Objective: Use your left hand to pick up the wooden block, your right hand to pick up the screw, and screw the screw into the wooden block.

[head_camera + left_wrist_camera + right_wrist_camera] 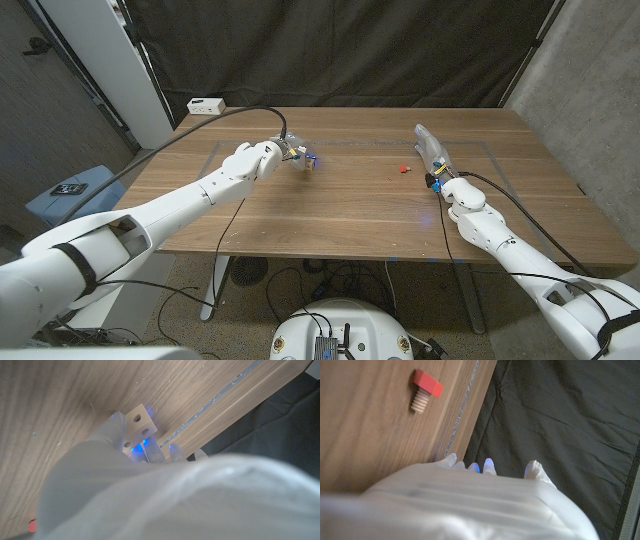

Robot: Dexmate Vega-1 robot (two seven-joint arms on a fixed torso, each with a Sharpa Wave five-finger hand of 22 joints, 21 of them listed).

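The wooden block is a small pale cube with round holes, left of the table's middle. My left hand reaches it from the left. Its thumb and fingers stand part open on opposite sides of the block, with one corner sticking out beyond them. The screw, with a red head and a pale threaded shaft, lies on its side on the table right of the middle. My right hand stands a little to the right of the screw, fingers apart and stretched away from me, holding nothing.
A white box sits at the table's back left corner. A black cable arcs over my left arm. Thin tape lines mark a rectangle on the wood. A dark curtain hangs behind the far edge.
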